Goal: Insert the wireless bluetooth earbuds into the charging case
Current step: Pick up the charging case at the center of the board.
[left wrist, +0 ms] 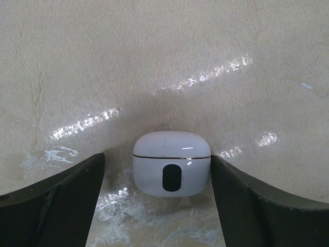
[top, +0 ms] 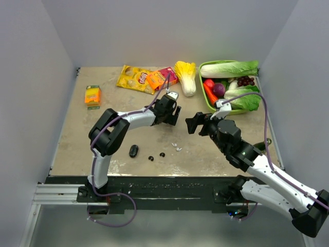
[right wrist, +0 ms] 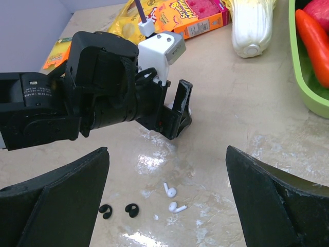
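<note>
A closed white charging case (left wrist: 171,163) stands on the table between the open fingers of my left gripper (left wrist: 158,156); the right finger touches its side and the left finger stands apart. In the top view the left gripper (top: 172,110) is at mid table and covers the case. Two white earbuds (right wrist: 170,192) and two black earbuds (right wrist: 132,210) lie loose on the table, below and between the fingers of my open, empty right gripper (right wrist: 167,154). In the top view the white buds (top: 176,147) and black buds (top: 162,154) lie in front of both grippers, with the right gripper (top: 198,123) above them.
A black oval case (top: 133,151) lies left of the black buds. At the back are a yellow chip bag (top: 134,78), a red-orange candy box (top: 162,78), a small orange box (top: 92,95), a toy cabbage (top: 186,77) and a green basket (top: 201,72) of vegetables.
</note>
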